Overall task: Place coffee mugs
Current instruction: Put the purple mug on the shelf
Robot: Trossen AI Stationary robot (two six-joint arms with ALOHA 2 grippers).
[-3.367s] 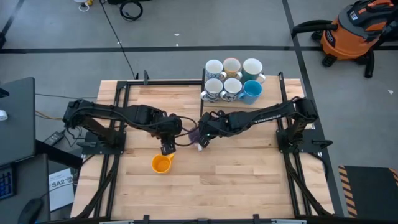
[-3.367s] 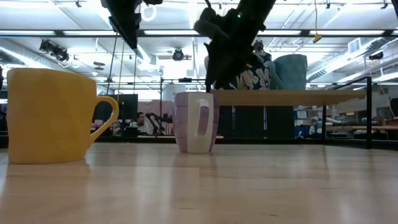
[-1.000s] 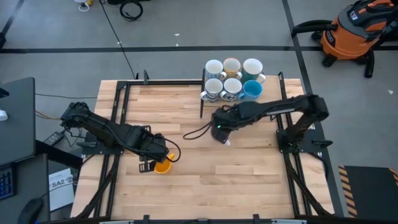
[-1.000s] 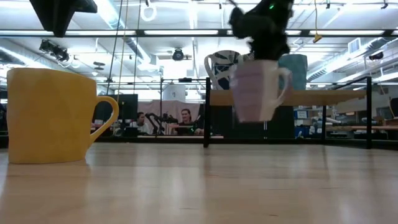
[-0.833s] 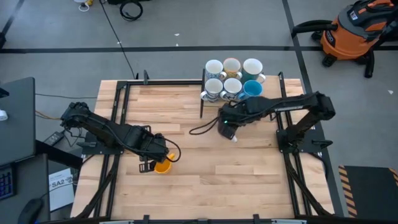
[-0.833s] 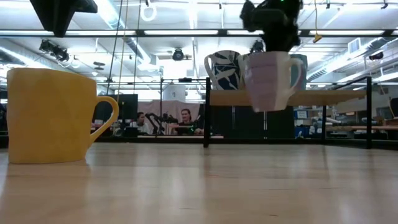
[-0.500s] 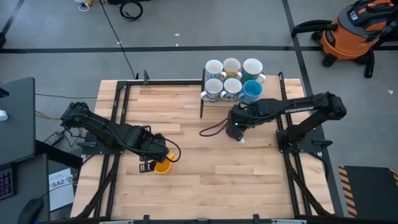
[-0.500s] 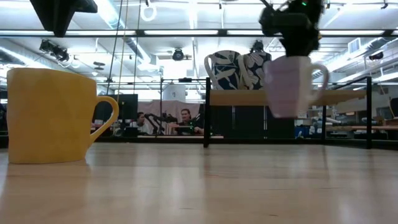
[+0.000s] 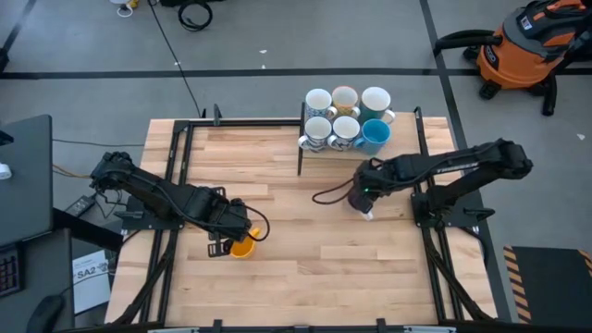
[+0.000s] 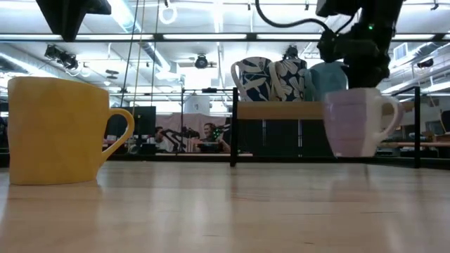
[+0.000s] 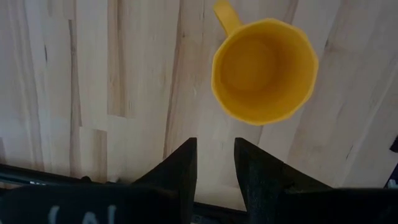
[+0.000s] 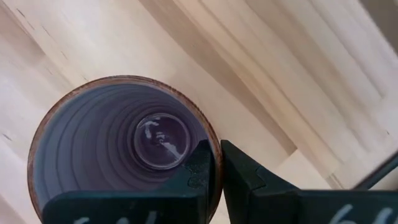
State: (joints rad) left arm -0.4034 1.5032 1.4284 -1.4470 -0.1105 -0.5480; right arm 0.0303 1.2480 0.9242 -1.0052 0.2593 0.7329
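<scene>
Presently the right gripper is clamped on the rim of the purple mug: one finger inside the wall, one outside, seen plainly in the right wrist view. The mug hangs upright just above the bench, handle turned sideways in the low view, its base a little clear of the wood. Position: right-hand part of the bench, toward the far edge, just in front of the raised shelf.

On that shelf, at the far edge, six mugs stand in two rows of three: a teal mug and two dark-patterned mugs in the near row, three pale mugs behind.

Left gripper: fingers slightly apart, holding nothing, hovering over bare wood just beside the yellow mug. Not touching it. That mug stands upright on the bench, left of centre and toward the near edge, handle pointing away from the fingers in the left wrist view.

Off the bench: an orange shop vacuum on the floor beyond the far right corner; people in the room behind, low view.
</scene>
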